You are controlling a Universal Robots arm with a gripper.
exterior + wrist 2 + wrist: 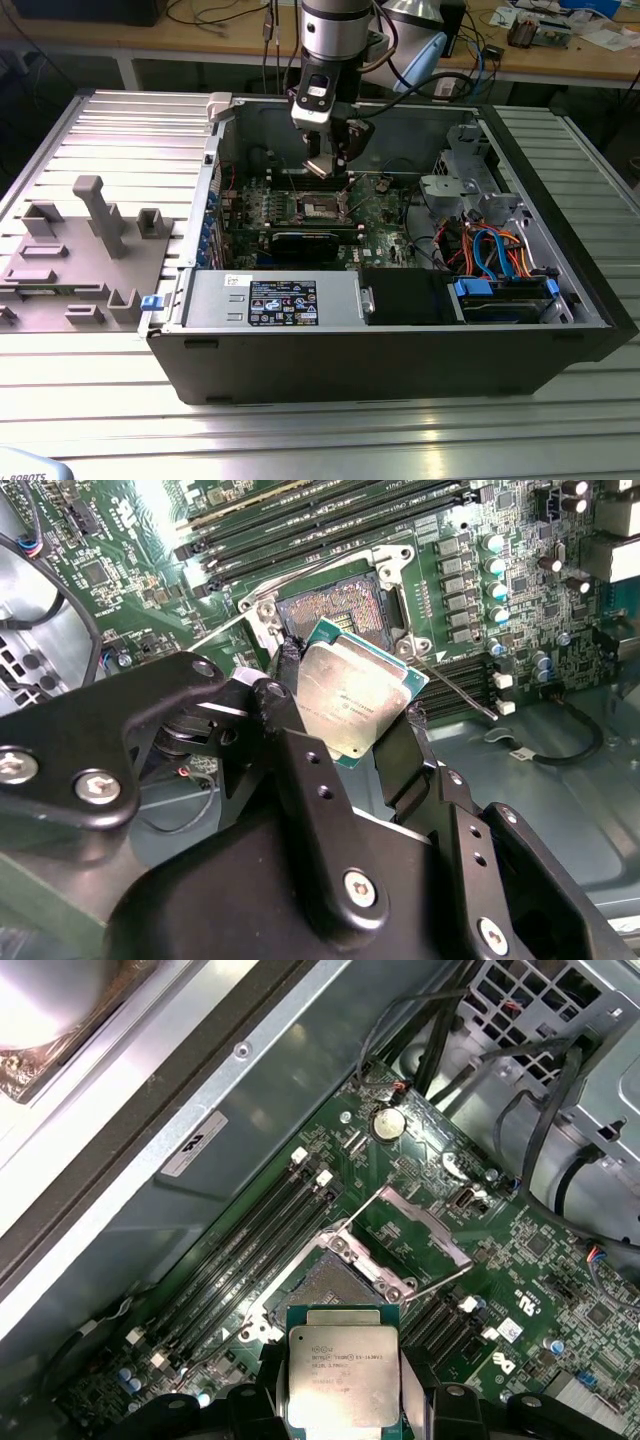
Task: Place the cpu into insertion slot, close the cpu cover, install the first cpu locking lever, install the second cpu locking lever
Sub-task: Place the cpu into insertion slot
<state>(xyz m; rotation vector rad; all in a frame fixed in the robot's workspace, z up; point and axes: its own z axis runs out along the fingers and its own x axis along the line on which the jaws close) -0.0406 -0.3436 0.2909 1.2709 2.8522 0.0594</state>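
Gripper (pixel 350 688) clamped on the cpu (pixel 352 694), taking it by two opposite edges. The chip hangs over the insertion slot (pixel 331 606), apart from it and not seated.

Handling, my judgement: light, thin, stiff. The metal lid looks slick, so the hold rests on the edges alone. The underside and the slot's contacts are likely the fragile parts (no pressing, no sliding across the slot). Edges are the right place to hold, with the chip kept flat.

What each view adds:
- Second wrist view: my fingers (pixel 398 752) against the chip's sides, the chip turned a little against the slot's frame, and a thin lever wire (pixel 455 688) standing free beside it.
- First wrist view: lid seen nearly square-on and the cpu cover (pixel 412 1232) swung open beyond the slot.
- Exterior view: a gap between gripper and motherboard (pixel 385 215), inside the computer case (pixel 400 355) on the slatted surface (pixel 300 430).
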